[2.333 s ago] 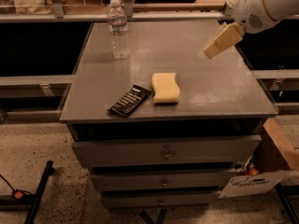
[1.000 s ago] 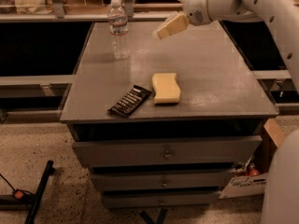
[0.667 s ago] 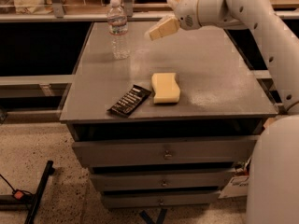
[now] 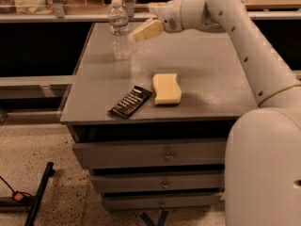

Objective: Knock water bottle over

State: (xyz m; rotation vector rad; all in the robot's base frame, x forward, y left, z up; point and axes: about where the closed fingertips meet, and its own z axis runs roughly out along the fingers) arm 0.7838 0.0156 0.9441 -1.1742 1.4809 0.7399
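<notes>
On cabinet top (image 4: 211,65), one upright water bottle (image 4: 119,29), one sponge (image 4: 167,88), one claw (image 4: 137,36), open, beside bottle

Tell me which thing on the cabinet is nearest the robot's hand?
The upright water bottle; the gripper hovers just beside its label. The yellow sponge and black packet lie flat, farther forward.

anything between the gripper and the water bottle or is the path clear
Nothing visible stands between them. The gripper hangs close beside the small clear ribbed plastic water bottle, at label height. The yellow sponge and black snack packet lie nearer the front of the grey cabinet top, off that line.
</notes>
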